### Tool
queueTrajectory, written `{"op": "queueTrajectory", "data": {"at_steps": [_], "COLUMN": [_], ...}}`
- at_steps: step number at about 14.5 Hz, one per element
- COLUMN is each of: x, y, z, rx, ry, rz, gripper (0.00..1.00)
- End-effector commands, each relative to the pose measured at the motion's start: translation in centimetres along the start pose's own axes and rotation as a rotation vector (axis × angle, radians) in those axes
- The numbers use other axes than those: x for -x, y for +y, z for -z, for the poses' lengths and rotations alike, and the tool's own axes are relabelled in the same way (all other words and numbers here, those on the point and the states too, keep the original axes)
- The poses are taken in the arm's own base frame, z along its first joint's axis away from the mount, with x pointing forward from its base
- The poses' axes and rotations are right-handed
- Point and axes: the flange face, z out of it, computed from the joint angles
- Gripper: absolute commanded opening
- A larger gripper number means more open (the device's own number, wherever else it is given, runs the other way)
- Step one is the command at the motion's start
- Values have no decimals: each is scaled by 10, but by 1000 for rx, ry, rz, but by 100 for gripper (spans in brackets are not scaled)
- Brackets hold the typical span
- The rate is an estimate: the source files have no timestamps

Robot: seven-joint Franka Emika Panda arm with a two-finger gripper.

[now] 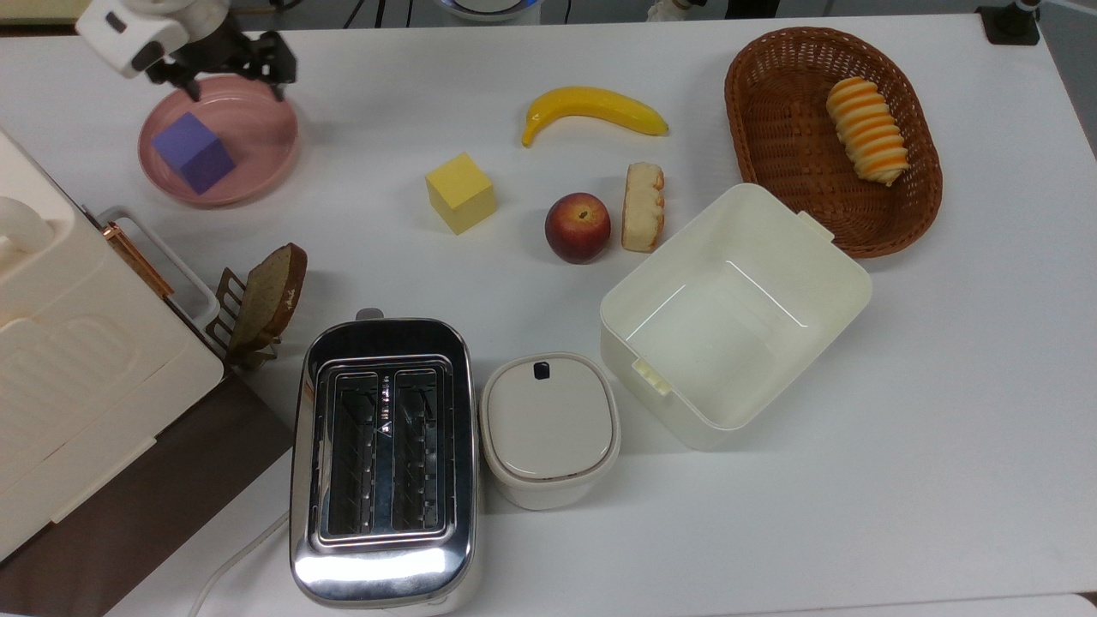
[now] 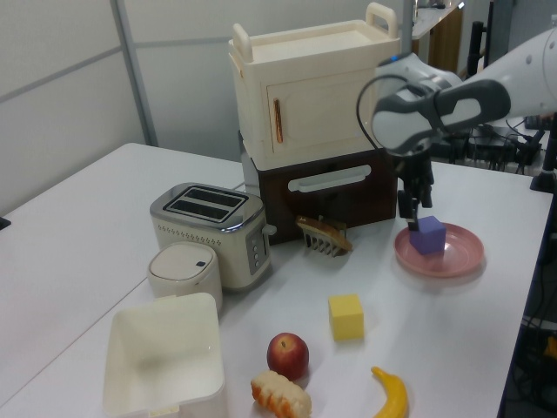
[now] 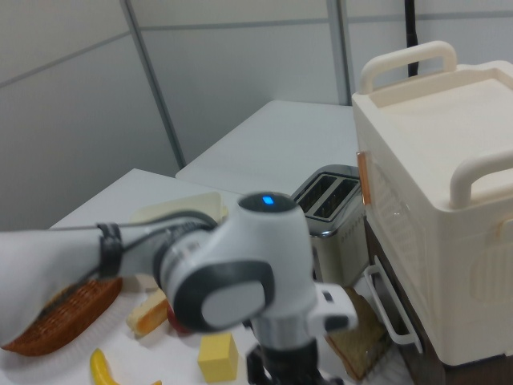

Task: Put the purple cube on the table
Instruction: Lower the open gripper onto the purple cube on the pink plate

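Observation:
The purple cube (image 1: 193, 152) rests on the round pink plate (image 1: 257, 137) at the top view's far left. My gripper (image 1: 233, 81) hovers open over the plate's far rim, just beyond the cube and not touching it. In the left view the gripper (image 2: 415, 205) hangs right above the purple cube (image 2: 427, 235) on the pink plate (image 2: 461, 248), with nothing between its fingers. The white table (image 1: 943, 386) stretches out under everything. In the right view my arm (image 3: 240, 281) stands blurred in the foreground.
A yellow cube (image 1: 461, 193), peach (image 1: 578, 226), banana (image 1: 593, 107) and bread piece (image 1: 644, 206) lie mid-table. A toast rack with a slice (image 1: 266, 300), toaster (image 1: 381, 458), lidded pot (image 1: 548, 428), open white box (image 1: 737, 313), basket (image 1: 831, 137) and cream cabinet (image 1: 77, 360) stand around.

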Motion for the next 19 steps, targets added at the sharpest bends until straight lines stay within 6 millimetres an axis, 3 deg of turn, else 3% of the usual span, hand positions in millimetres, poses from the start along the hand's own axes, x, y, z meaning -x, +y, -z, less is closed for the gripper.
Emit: {"op": "queueTrajectory", "data": {"at_steps": [1, 3, 5, 9, 12, 14, 16, 17, 19], "x": [15, 19, 18, 8, -7, -12, -15, -18, -8], "y": [46, 68, 75, 74, 62, 61, 57, 49, 44], "z": [-22, -36, -48, -67, -78, -79, -75, -69, -45], "rx": [57, 94, 105, 106, 120, 133, 138, 133, 91], "ry": [28, 25, 16, -18, -27, -15, -2, 3, 8], "rz": [216, 401, 474, 543, 555, 531, 517, 529, 528], "gripper": [100, 100, 100, 100, 100, 88, 64, 48, 44]}}
